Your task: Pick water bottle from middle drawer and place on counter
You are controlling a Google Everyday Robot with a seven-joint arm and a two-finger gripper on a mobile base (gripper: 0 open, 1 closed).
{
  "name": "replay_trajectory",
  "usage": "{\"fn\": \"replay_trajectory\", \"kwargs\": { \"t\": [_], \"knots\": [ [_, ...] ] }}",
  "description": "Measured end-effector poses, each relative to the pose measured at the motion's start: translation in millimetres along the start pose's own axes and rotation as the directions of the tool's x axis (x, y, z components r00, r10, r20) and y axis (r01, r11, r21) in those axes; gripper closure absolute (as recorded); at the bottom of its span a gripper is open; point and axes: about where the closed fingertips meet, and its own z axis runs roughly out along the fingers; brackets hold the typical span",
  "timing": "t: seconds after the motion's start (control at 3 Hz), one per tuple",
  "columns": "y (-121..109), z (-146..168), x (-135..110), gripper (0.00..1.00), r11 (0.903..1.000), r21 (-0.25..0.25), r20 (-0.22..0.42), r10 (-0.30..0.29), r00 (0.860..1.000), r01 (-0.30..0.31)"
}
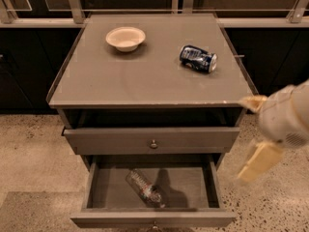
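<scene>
The clear water bottle [144, 188] lies on its side on the floor of the open middle drawer [99, 186], a little left of centre. The grey counter [145, 76] is above it. My gripper [250, 133] hangs off the cabinet's right side, level with the upper drawer, to the right of and above the bottle. Its pale fingers [259, 161] are spread apart and hold nothing.
A dark blue dented soda can [198, 58] lies on the counter's right part and a pale bowl [125, 37] stands at its back left. The upper drawer [153, 140] is pulled out slightly. Speckled floor surrounds the cabinet; a railing runs behind it.
</scene>
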Motion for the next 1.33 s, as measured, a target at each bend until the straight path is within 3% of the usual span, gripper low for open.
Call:
{"fn": "replay_trajectory", "kwargs": {
  "t": [0.33, 0.67, 1.0, 1.33],
  "knots": [
    [24.3, 110.9, 9.2, 0.00, 0.9880, -0.141, 0.139, 0.084, 0.987, -0.065],
    [11.6, 146.0, 19.3, 0.00, 0.9848, -0.134, 0.172, 0.133, 0.976, -0.110],
    [22.4, 151.4, 33.8, 0.00, 0.9750, -0.109, 0.194, 0.212, 0.958, -0.194],
    [24.9, 198.7, 40.0, 0.00, 0.9695, -0.094, 0.250, 0.243, 0.937, -0.226]
  ]
}}
